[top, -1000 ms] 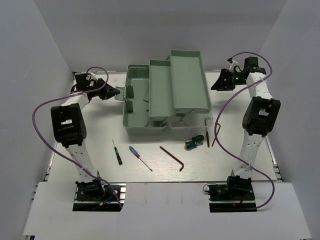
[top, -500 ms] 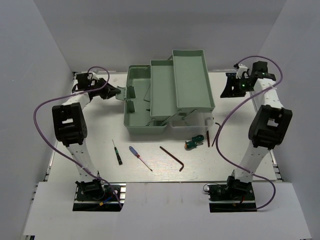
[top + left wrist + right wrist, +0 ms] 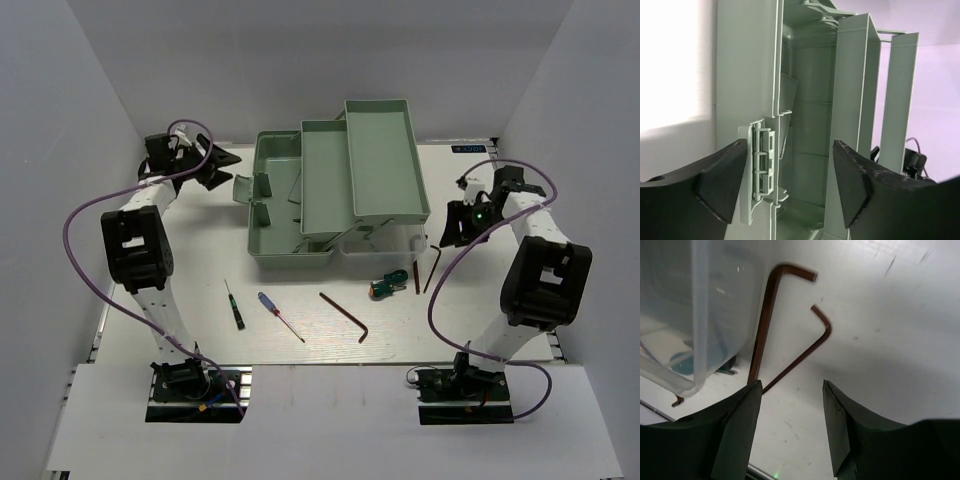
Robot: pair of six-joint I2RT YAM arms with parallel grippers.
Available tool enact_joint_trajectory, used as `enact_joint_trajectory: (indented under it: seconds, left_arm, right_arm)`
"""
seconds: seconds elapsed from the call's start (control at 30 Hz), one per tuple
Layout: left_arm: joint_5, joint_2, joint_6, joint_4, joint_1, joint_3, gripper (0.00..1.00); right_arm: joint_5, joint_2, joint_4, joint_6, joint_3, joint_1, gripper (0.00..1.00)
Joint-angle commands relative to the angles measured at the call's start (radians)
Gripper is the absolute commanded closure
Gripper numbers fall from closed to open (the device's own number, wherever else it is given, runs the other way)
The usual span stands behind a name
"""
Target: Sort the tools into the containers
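My right fingers (image 3: 740, 435), spread and empty, face the 2 hex keys (image 3: 764, 327), shafts lengthwise ahead (left arm (image 3: 138, 250) well apart).

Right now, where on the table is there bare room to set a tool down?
Widest bare patch: between the left arm and the toolbox, beyond the black screwdriver. Crowded: the toolbox's near right corner, where the stubby screwdriver and two hex keys lie by the right pincer.

Right gripper (image 3: 450, 232) swung nearer, now above 2 hex keys (image 3: 764, 330), left gripper (image 3: 228, 158) opened at toolbox (image 3: 275, 215)
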Motion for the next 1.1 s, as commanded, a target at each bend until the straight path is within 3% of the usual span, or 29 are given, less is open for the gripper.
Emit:
enact_joint_trajectory:
  seconds: [0.0,0.1,0.3,0.43,0.63,0.83,1.07]
  left_arm:
    - [-0.028,-0.104,0.156,-0.149,-0.009,0.121,0.2]
    - [-0.053,-0.148,0.214,-0.197,-0.018,0.108,0.2]
    - [-0.041,-0.268,0.234,-0.145,-0.027,-0.111,0.2]
    - [-0.062,-0.363,0.262,-0.151,-0.058,-0.228,0.2]
    - [-0.145,-0.489,0.357,-0.248,-0.093,-0.262,0.18]
    - [-0.24,-0.637,0.412,-0.34,-0.168,-0.273,0.18]
    - [-0.308,-0.769,0.422,-0.36,-0.242,-0.351,0.18]
  right_arm:
    - [0.055,-0.048,0.023,0.071,-0.059,0.037,0.42]
    - [0.094,-0.025,0.059,0.147,-0.096,0.054,0.42]
    - [0.136,0.058,0.104,0.244,-0.102,0.098,0.42]
    - [0.268,0.106,0.142,0.305,-0.105,0.134,0.42]
    - [0.348,0.149,0.167,0.36,-0.122,0.157,0.45]
    - [0.52,0.185,0.17,0.483,-0.134,0.18,0.7]
    - [0.568,0.164,0.17,0.537,-0.176,0.16,0.99]
